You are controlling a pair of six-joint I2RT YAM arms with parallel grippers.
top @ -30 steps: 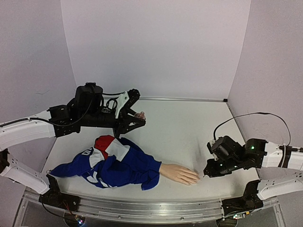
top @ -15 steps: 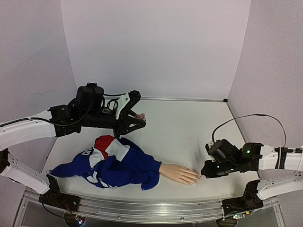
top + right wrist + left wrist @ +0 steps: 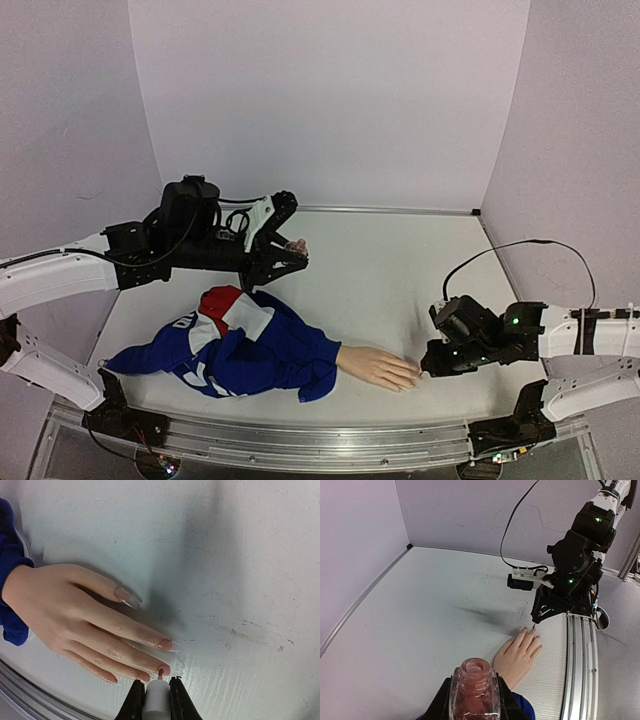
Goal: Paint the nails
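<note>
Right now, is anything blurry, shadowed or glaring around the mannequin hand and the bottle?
Right wrist view: hand sharp, a soft grey shadow on the table beyond it, the brush slightly soft at the bottom edge. Left wrist view: bottle close and a bit blurred, table edge slightly bowed. Top view: even light, no glare.

- Polish bottle [image 3: 475, 690]: base cut off by the left wrist view's lower edge; the left pincer [image 3: 475, 707] shows only as dark slivers.
- Brush stem [image 3: 157, 699]: runs off the right wrist view's bottom; whether its tip touches the nails [image 3: 164, 670] is unclear.
- Blue sleeve [image 3: 265, 350] hides the mannequin's arm.
- From above, the nails are too small to make out.
</note>
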